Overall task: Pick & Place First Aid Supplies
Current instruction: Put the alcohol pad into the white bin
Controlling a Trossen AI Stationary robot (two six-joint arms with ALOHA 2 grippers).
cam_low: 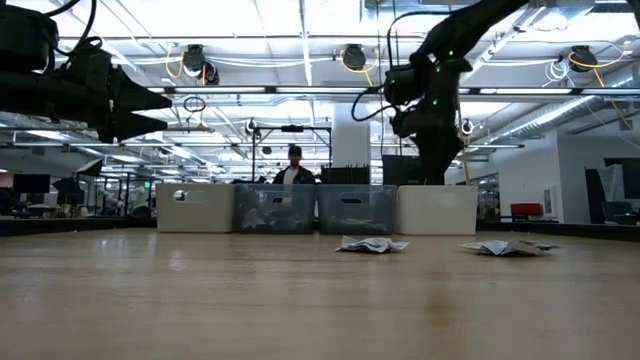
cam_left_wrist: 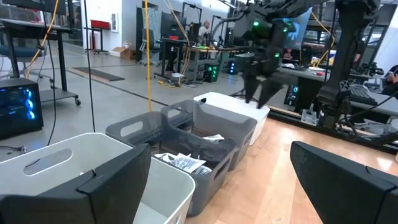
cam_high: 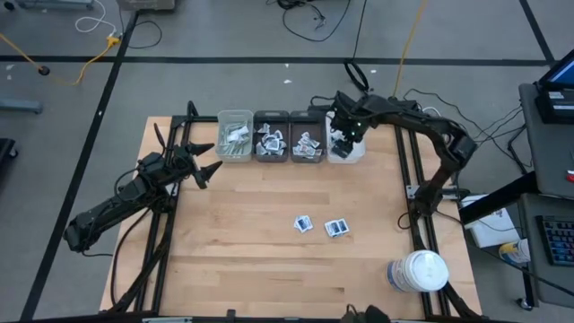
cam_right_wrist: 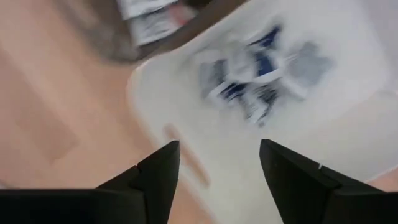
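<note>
Right wrist view: the right gripper (cam_right_wrist: 217,180) hangs over the white bin (cam_right_wrist: 348,124), jaws parted and empty, so sachets (cam_right_wrist: 255,81) lie directly below them inside. Two loose sachets (cam_high: 321,225) wait well in front of the bins on the table (cam_high: 251,269). The left gripper (cam_high: 206,161) idles wide open, clear of the path.

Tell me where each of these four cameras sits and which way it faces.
High view: overhead, straight down on the wooden table; both arms show.
Low view: table height, facing the row of four small rectangular bins; arms enter from above.
Left wrist view: past the open left gripper along the bins.
Right wrist view: down past the open right gripper into the white end bin.
Shared: high and low both show two small blue-printed sachets on the table.
</note>
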